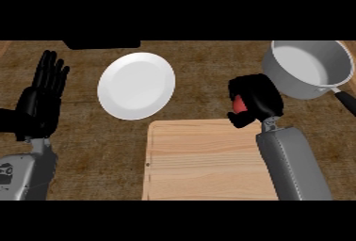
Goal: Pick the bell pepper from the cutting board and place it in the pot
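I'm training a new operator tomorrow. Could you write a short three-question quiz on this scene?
1. Fill in: the left hand rests open, left of the white ____.
2. True or false: the pepper lies in the pot.
3. What holds the pepper? A) left hand B) right hand C) neither hand
Key: 1 plate; 2 false; 3 B.

Pale wood cutting board (201,164), matt grey metal pot (306,66), glossy white plate (135,84)
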{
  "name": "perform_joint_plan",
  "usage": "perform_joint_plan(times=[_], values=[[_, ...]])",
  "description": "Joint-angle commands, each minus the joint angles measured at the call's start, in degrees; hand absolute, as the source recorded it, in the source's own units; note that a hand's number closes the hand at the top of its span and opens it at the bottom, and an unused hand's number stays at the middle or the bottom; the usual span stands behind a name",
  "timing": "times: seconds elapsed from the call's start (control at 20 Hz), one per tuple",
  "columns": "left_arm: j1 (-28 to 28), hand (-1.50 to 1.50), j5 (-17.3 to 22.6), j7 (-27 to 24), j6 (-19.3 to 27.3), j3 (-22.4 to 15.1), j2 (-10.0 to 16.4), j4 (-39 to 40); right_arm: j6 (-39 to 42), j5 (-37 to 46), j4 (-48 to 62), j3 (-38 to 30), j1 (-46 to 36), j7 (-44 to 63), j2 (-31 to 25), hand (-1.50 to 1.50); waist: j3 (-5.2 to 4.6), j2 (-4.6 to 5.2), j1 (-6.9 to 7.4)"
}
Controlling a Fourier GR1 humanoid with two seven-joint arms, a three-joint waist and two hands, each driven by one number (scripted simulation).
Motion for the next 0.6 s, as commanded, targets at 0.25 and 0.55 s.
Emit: perform_joint_plan(times=[0.25, 0.55], values=[[-1.03, 0.0, 0.17, 0.37, -0.78, -0.92, -0.13, -0.43, -11.02, 13.75, 0.08, -15.6, -13.47, 37.69, 0.69, 1.5, -0.47, 0.21, 4.28], [-2.48, 0.0, -0.16, 1.33, -1.61, -3.38, -1.2, -0.72, -12.96, 30.38, 4.8, -18.02, -24.19, 61.17, -1.0, 1.5, -0.31, 0.33, 7.08]])
